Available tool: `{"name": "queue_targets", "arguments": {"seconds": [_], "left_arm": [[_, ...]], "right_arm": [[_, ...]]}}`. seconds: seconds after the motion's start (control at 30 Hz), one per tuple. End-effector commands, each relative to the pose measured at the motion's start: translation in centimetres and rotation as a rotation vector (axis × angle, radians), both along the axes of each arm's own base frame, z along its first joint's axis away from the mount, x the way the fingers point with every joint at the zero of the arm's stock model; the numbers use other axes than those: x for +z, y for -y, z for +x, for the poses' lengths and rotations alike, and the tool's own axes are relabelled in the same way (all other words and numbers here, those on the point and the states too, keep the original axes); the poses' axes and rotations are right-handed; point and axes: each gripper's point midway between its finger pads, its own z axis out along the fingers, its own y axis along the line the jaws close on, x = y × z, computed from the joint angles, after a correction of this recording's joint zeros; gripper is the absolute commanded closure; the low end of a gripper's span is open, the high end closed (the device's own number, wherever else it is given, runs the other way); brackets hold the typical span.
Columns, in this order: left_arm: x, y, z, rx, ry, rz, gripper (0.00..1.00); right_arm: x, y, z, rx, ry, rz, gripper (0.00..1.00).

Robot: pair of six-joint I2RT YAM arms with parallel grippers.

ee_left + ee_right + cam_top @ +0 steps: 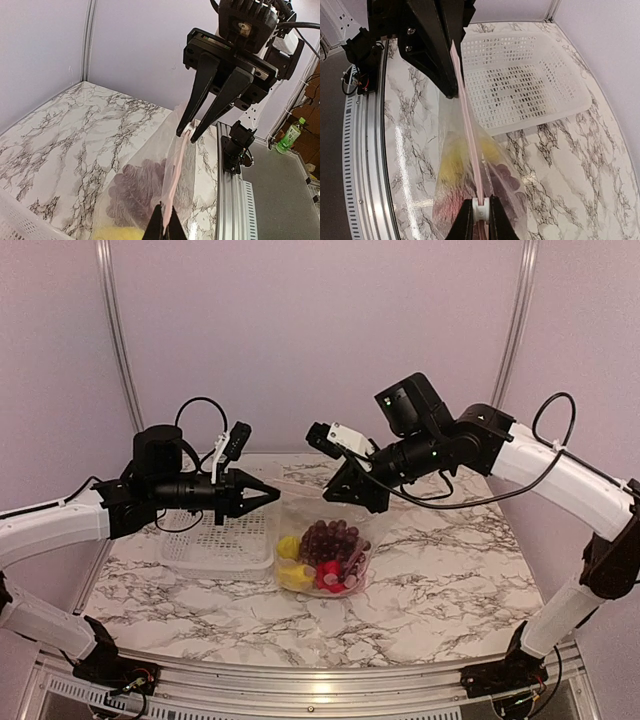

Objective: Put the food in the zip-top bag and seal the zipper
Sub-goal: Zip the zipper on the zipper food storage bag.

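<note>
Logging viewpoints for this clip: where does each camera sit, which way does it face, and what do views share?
Top external: above and behind the bases, looking down at the marble table; both arms show, left gripper and right gripper at the zip-top bag's mouth.
Left wrist: on the left arm, looking along the zipper toward the right gripper; own fingertips at bottom edge.
Right wrist: facing back along the zipper toward the left gripper and basket; own fingers pinch the slider.
Shared: both wrist views show the zipper.

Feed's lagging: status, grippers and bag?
Left fingers shut on pinkish zipper strip. Right fingers on white slider tab. Clear plastic bag hangs between, toy food inside. Nothing blocking.
</note>
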Motion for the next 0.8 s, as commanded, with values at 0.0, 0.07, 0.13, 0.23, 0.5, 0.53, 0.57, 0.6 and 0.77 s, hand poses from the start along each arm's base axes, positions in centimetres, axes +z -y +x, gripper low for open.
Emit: {"name": "queue_targets", "arguments": {"seconds": [0.0,0.07,0.13,0.23,0.5,0.53,0.57,0.6,0.77], "left_arm": [[0.8,-2.8,1.4,0.123,0.035,-0.008,1.00],[0.6,-3.2,1.3,0.139,0.031,-0.006,1.00],[0.4,-3.6,1.3,0.152,0.029,-0.002,1.00],[0.3,-4.1,1.2,0.169,0.029,0.001,1.00],[-0.2,-4.9,1.5,0.207,0.023,0.004,1.00],[-0.2,-5.0,1.6,0.211,0.021,0.000,1.00],[-0.1,-5.0,1.6,0.213,0.019,-0.006,1.00],[0.0,-5.1,1.6,0.214,0.019,-0.009,1.00],[-0.2,-5.4,1.8,0.225,0.015,-0.007,1.00]], "right_arm": [[-1.6,4.5,0.3,-0.105,-0.032,-0.113,0.91],[-2.0,5.0,0.2,-0.113,-0.035,-0.122,0.91],[-2.1,5.5,0.1,-0.121,-0.032,-0.126,0.91],[-2.3,6.1,-0.1,-0.128,-0.031,-0.131,0.91],[-2.9,7.9,-0.8,-0.146,-0.015,-0.154,0.91],[-3.0,8.1,-0.9,-0.148,-0.013,-0.157,0.91],[-3.1,8.3,-1.0,-0.151,-0.014,-0.161,0.91],[-3.2,8.5,-1.1,-0.157,-0.015,-0.164,0.91],[-3.8,9.5,-1.7,-0.166,-0.019,-0.187,0.91]]}}
